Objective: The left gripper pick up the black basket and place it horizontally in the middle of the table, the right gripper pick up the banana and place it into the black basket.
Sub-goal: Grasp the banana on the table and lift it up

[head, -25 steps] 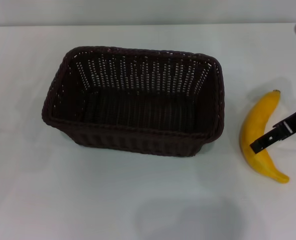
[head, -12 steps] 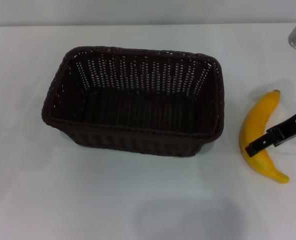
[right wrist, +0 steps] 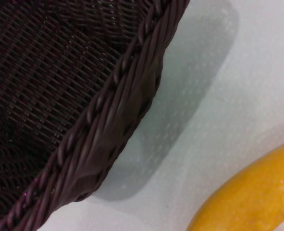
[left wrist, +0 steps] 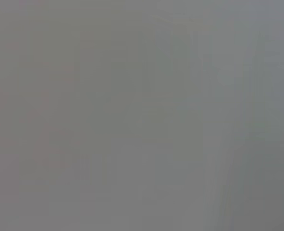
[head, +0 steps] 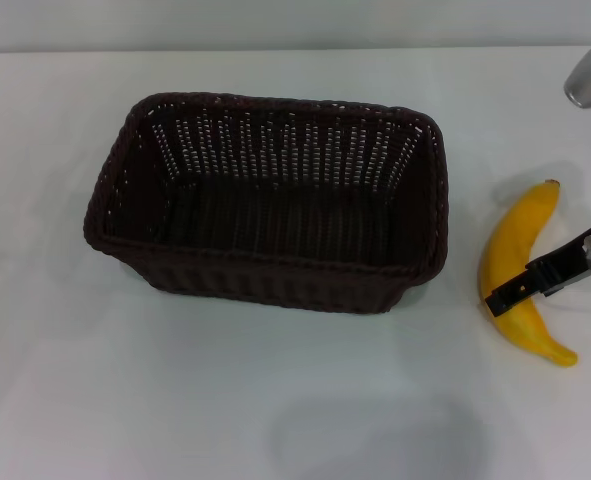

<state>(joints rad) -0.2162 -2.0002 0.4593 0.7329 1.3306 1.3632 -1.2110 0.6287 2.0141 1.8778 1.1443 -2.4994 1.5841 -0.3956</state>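
Dark woven rectangular black basket (head: 267, 200) sits lengthwise mid-way on the plain white table (head: 125, 400), so that half looks done. Curved yellow banana (head: 520, 270) lies on the table right of it, unlifted. Thin black right gripper (head: 535, 283) crosses the banana's lower half; jaw state can't be told.

The basket (head: 265, 200) sits mid-table (head: 275, 400), open-topped, its inside bare. A strip of bare table separates its right wall from the banana (head: 515, 270). The right gripper (head: 545, 280) already crosses over the banana's lower half. Wide bare tabletop lies left of and in front of the basket.
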